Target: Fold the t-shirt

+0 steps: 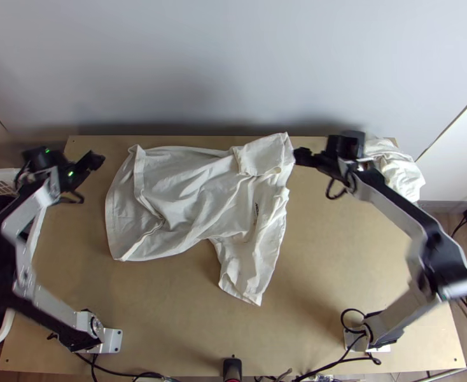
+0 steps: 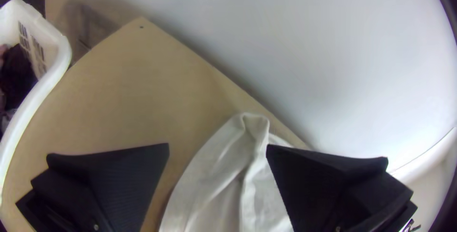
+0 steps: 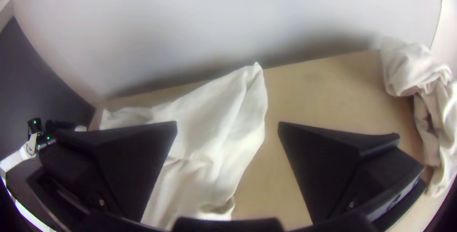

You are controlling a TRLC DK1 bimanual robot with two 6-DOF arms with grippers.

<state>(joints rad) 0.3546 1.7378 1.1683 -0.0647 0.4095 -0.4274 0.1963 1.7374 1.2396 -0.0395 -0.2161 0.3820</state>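
Across the light wooden table's [image 1: 335,254] far-middle, wrinkled off-white fabric t-shirt [image 1: 195,191], spread unevenly, folded over at one edge. Black wide-fingered left gripper [image 1: 96,160] beside one end, black wide-fingered right gripper [image 1: 301,156] at the other; both pairs of fingers parted, released. Left wrist view: white plastic basket [image 2: 61,63]; right wrist view: bunched off-white cloth [image 3: 407,72]. Both arms bent, angled outward from their bases, grippers turned inward.
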